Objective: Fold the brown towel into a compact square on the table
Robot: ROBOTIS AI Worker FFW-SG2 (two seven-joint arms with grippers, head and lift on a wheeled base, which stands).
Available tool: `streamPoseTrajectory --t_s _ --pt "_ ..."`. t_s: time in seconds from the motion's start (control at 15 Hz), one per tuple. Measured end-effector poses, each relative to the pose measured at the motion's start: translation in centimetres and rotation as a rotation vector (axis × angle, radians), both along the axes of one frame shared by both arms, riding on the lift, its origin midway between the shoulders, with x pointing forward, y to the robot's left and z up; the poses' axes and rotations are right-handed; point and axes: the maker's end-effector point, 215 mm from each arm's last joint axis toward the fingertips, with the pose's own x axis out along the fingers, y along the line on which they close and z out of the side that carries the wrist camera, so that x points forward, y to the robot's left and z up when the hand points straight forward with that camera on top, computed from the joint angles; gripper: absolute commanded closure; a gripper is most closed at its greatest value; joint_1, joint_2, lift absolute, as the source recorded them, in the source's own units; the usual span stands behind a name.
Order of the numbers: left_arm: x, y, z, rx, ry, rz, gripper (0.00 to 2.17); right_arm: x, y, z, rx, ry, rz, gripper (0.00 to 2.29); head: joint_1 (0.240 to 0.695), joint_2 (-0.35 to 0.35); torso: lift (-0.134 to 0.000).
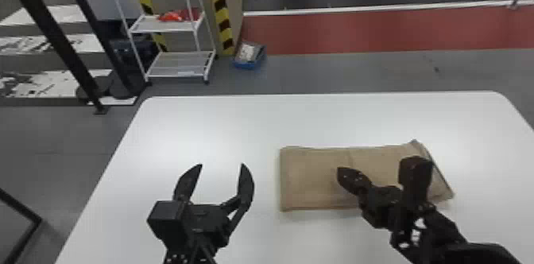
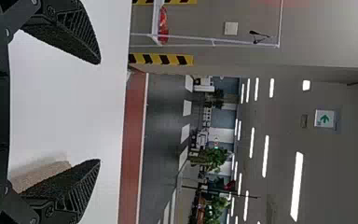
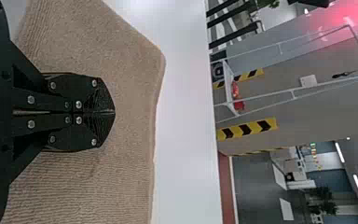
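**Brown towel (image 1: pixel 308 179) lying sideways, its long axis running left to right**

We are seeing the towel resting right of the middle on the white table (image 1: pixel 206 124), folded into a long, flat rectangle. Its short left end is standing nearly square to the long edges, while its right end is slanting, the near corner reaching farther right (so the outline is coming out a bit lopsided). A far corner near that end is poking up past the long edge, and a faint crease is running down from the far edge.

Up close, we are finding soft, tan cloth with fine ribs and rounded folded edges. The table is looking smooth and slightly glossy, with rounded far corners.

Our right gripper (image 1: pixel 341 172) is hovering over the towel, its black, tapered fingers pressed together (we cannot tell whether they are touching the cloth). Our left gripper (image 1: pixel 222 165) is hanging above the table to the left of the towel, its fingers spread wide, their inner faces showing ridges.
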Motion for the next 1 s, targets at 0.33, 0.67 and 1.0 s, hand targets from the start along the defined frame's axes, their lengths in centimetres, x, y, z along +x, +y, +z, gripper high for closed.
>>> streamPoseTrajectory --t_s 0.33,0.67,1.0 --pt "0.5 -1.8 0.2 0.0 -0.01 -0.026 0.14 1.3 -4.7 6.6 0.061 -0.116 -0.083 1.81 0.695 0.076 -0.057" --pt "3.6 -7.8 -0.7 0.019 -0.019 -0.119 0.15 3.6 -16.0 6.9 0.039 -0.064 -0.229 0.94 0.695 -0.113 -0.057" --pt "7.1 -13.1 -5.1 0.031 0.053 -0.202 1.82 2.8 -24.7 4.2 0.026 -0.005 -0.322 0.2 0.695 -0.262 -0.057"
